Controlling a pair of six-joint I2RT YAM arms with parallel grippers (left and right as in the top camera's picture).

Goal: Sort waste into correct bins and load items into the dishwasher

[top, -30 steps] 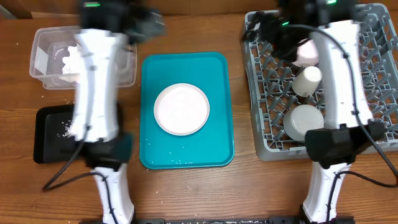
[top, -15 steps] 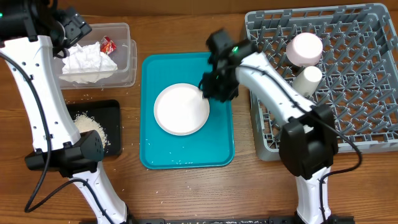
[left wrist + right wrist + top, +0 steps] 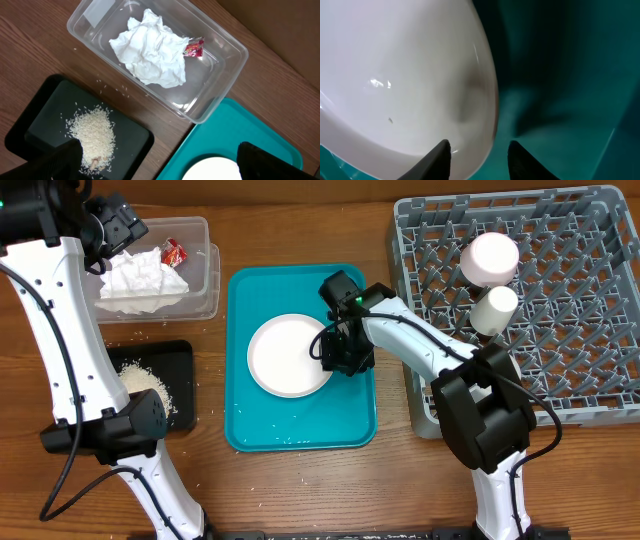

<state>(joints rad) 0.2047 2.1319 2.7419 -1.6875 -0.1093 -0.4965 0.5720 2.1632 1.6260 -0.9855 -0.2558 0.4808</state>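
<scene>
Overhead view: nearest on the wooden surface point(image 3: 300, 490), at the left, the black tray point(image 3: 180, 360) holds a heap of rice crumbs point(image 3: 145, 385). Beside it, the teal tray point(image 3: 300, 425) carries the large white plate point(image 3: 285, 358), which lies flat. The right end effector point(image 3: 338, 352) is down at the plate's right edge. Its wrist view shows the fingers point(image 3: 440, 155) narrowed, one on each side of the rim, though I cannot tell whether they actually pinch it. To the right, the grey dish rack point(image 3: 580, 330) holds the tumbler point(image 3: 494, 308) and, further back, the bowl point(image 3: 490, 258), both among the pegs. At the far left, the clear tub point(image 3: 205, 290) contains the crumpled tissue point(image 3: 140, 280) and the red wrapper point(image 3: 175, 252). The left end effector point(image 3: 160, 150) hangs above the tub and the black tray with its fingers spread wide, holding nothing
</scene>
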